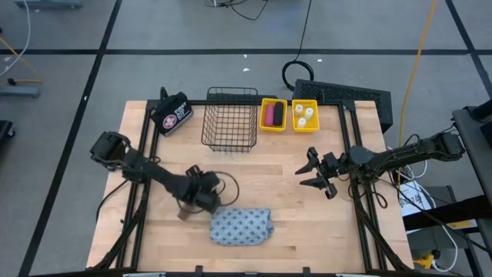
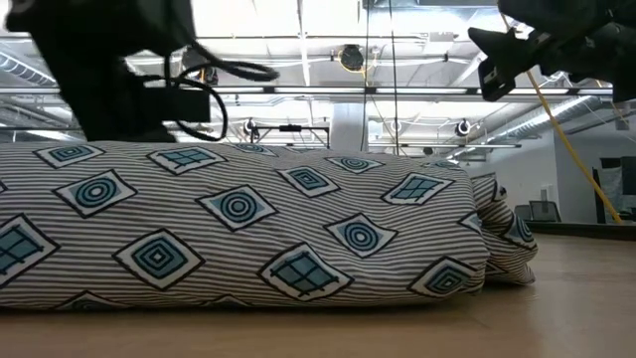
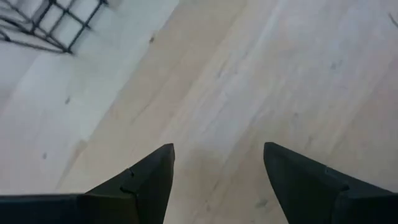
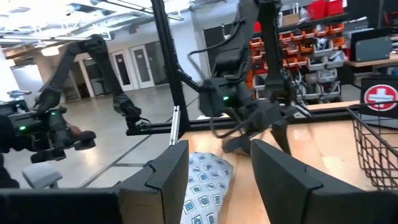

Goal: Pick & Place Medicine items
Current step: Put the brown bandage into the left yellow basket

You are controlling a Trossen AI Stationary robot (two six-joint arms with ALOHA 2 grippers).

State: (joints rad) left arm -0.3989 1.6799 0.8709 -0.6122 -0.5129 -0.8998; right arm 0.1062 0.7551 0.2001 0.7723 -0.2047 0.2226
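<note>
**High view: pouch on the bench, both arms empty-handed**

High view shows one wooden bench (image 1: 154, 231) with two dark arms over it. The left gripper (image 1: 201, 194) hangs near the front edge, just left of the blue-grey patterned pouch (image 1: 241, 226); whether it touches the pouch cannot be told from above. Its jaws stand apart with bare wood between them in the left wrist view, nothing held. The right gripper (image 1: 314, 172) hovers over the right half of the bench, well apart from the pouch, jaws spread and empty.

One pouch lies near the middle of the front edge. In the low view it fills the lower left and middle of the frame, with both arms and the room in view above it.

One black wire basket (image 1: 230, 119) sits at the middle of the back edge. One black bag (image 1: 171, 114) with a red-and-white round emblem lies towards the back left corner, just left of the basket.

Two yellow bins stand side by side at the back edge, right of the basket. The left bin (image 1: 264, 125) holds one pink roll (image 1: 277, 114) beside a dark bar-shaped piece (image 1: 268, 114) that is hard to make out. The right bin (image 1: 310, 126) holds three tiny white bottles (image 1: 304, 114).

The small black handled piece cannot be made out in any view.
</note>
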